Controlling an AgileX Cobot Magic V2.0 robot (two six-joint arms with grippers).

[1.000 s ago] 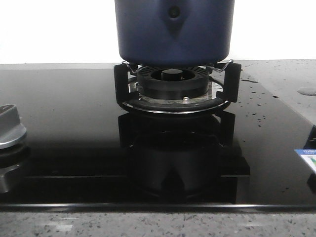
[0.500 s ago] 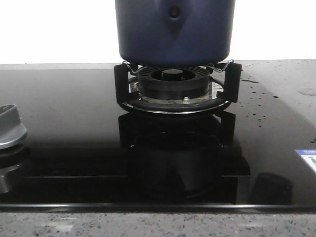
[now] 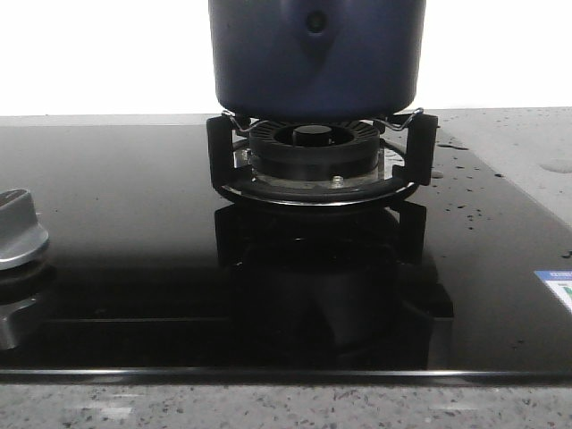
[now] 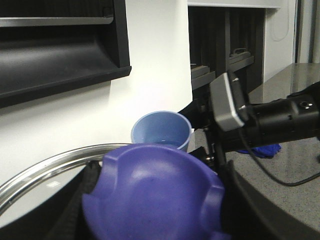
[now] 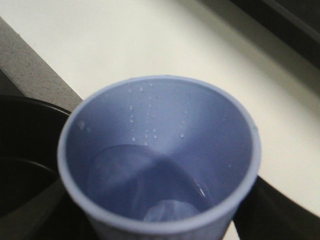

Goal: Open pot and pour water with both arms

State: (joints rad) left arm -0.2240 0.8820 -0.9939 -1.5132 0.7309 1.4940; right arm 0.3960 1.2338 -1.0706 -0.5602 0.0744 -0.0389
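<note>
The dark navy-blue pot stands on the black ring burner; its top is cut off in the front view, and no gripper shows there. In the left wrist view my left gripper is shut on the purple lid knob, with the lid's metal rim showing behind it. My right gripper is shut on a light blue cup, which is tilted and holds a little water. The cup also shows in the left wrist view, just beyond the lid.
The burner sits on a glossy black glass hob with water drops on its right side. A silver control knob is at the left edge. The grey speckled counter runs along the front. A white wall and a dark shelf are behind.
The pot and burner have not moved. Only the dark reflections on the glass hob at the front right have shifted.
</note>
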